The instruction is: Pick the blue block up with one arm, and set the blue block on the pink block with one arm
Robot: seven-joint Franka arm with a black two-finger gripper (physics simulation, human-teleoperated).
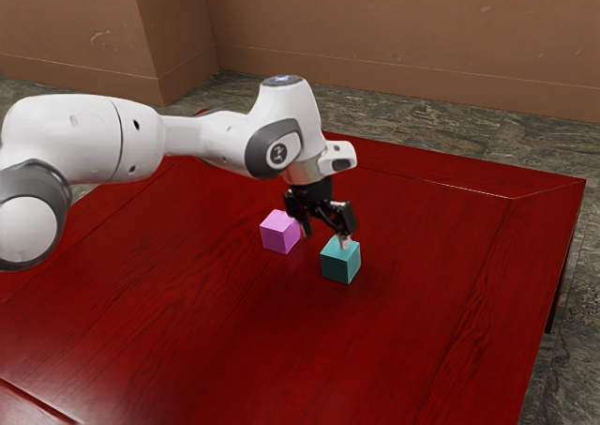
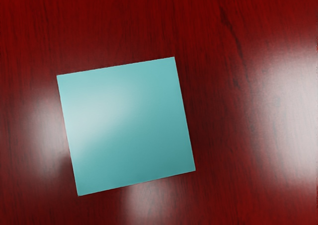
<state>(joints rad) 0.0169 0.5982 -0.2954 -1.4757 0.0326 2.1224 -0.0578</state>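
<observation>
The blue block (image 1: 340,262), a teal cube, rests on the red table (image 1: 187,331). In the wrist view its top face (image 2: 125,125) lies straight under my hand, turned a little askew. My black gripper (image 1: 325,230) hovers just above it, open, its fingers spread and nothing between them. One fingertip (image 1: 346,240) reaches down close to the block's top edge. The pink block (image 1: 280,232) stands on the table right beside the blue one, toward the exterior view's left, partly behind my other finger.
The table's far edge (image 1: 450,176) and right edge (image 1: 553,284) drop to a stone floor. A brown wall (image 1: 403,22) runs behind. Open tabletop stretches in front of both blocks.
</observation>
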